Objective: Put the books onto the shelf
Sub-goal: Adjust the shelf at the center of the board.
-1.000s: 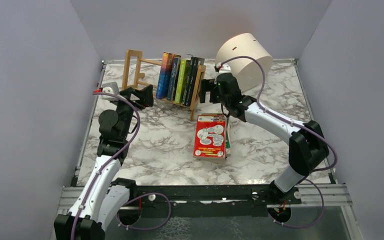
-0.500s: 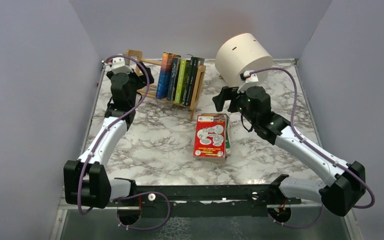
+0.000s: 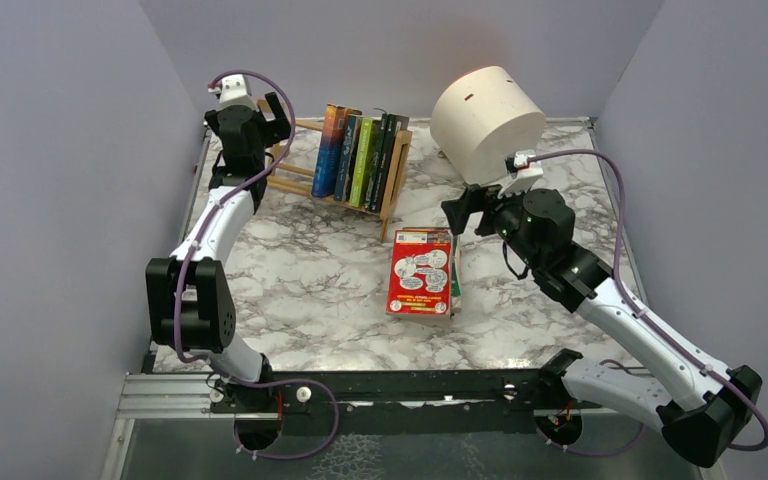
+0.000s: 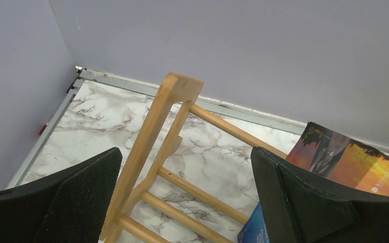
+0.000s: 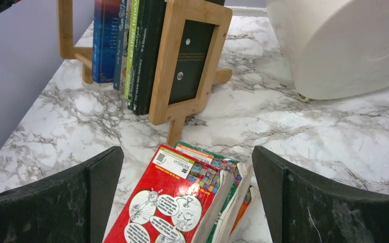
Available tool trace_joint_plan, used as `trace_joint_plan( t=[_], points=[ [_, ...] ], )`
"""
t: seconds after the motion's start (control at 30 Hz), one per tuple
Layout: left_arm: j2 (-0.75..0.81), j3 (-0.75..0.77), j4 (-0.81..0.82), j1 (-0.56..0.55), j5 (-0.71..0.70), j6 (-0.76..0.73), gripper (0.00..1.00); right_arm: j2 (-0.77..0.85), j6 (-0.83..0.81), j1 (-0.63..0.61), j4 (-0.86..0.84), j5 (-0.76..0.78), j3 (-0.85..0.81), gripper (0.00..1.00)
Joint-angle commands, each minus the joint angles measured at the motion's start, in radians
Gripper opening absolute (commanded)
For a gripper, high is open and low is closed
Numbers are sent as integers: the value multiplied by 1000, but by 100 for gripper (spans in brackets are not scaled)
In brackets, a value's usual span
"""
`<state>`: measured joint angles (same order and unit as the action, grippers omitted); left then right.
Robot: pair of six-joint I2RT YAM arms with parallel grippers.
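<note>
The light-wood shelf [image 3: 397, 182] stands at the back of the table with several books [image 3: 360, 155] upright in its right half. A short stack of books [image 3: 421, 272] with a red cover on top lies flat in front of it. My left gripper [image 3: 278, 108] hangs open over the shelf's bare left end; the left wrist view shows its jaws [image 4: 186, 154] wide apart above the ladder-like end [image 4: 152, 129] and nothing between them. My right gripper [image 3: 463, 212] is open, above and just right of the stack. In the right wrist view its jaws [image 5: 187, 154] frame the red book [image 5: 172, 202].
A cream drum [image 3: 487, 118] lies on its side at the back right, close to the shelf's right end [image 5: 164, 76]. Grey walls close in the table on the left, back and right. Marble tabletop [image 3: 300, 290] lies between the stack and the left arm.
The left arm has unfolded and reached to the back, over the shelf's left end. The right arm has drawn back from the shelf's right end and risen. Both grippers stay open.
</note>
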<state>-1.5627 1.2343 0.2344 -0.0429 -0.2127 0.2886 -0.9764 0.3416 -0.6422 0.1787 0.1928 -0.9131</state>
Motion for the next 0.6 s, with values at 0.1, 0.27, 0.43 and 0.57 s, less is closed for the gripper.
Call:
trace_joint_plan(
  t=[0.1,0.27,0.43,0.57],
  points=[
    [-114,88,-52,50,135,-69,94,53,-33,-4,42,-9,29,97],
    [-179,111,-59,66,143,-89,93,60,-32,-3,41,-12,39,97],
    [-237,114,-64,70,140,-96,92,59,-30,-3,41,-15,39,97],
    [-269,114,-38,71,150,-87,84,61,-29,-3,42,-12,42,97]
  ],
)
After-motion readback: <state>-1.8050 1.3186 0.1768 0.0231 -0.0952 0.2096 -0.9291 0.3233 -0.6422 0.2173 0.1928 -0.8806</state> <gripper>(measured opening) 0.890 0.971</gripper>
